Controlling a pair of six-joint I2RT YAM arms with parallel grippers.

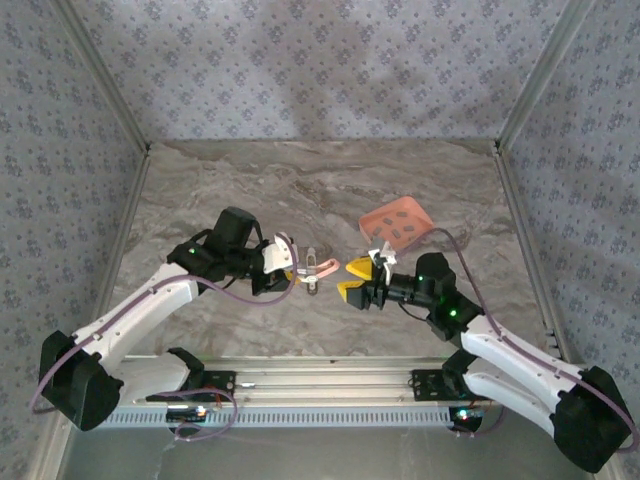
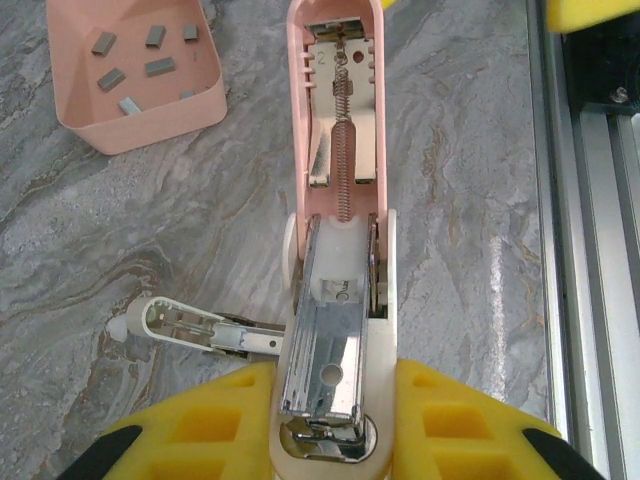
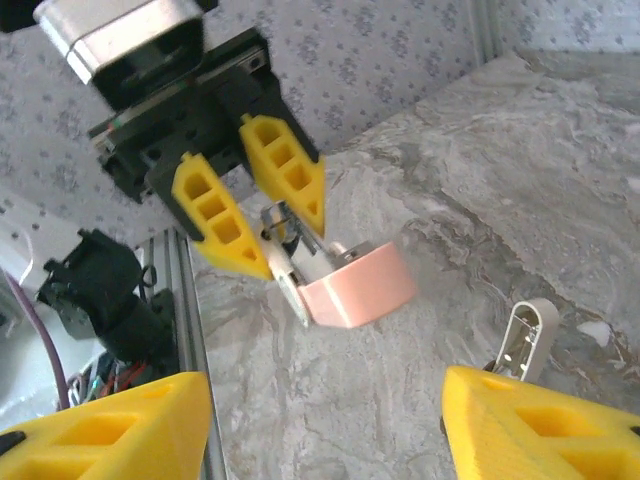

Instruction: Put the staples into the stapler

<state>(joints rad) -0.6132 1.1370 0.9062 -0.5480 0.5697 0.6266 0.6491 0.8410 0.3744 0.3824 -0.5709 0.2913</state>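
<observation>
Glossy pink stapler (image 2: 345,235) (coiled spring (image 2: 343,150) bare); flat grey staples (image 2: 160,67)

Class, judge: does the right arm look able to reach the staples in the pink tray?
Likely yes: the right gripper is open and empty; the staples lie uncovered in the nearby tray.

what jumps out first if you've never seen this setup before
The pink stapler catches the eye first: it is swung wide open with its spring and metal channel bared, and clamped at its base in the left gripper near the table's middle. Facing it, the right gripper hangs open and holds nothing. Farther back on the right sits a salmon-pink tray with small grey staples scattered inside.
</observation>
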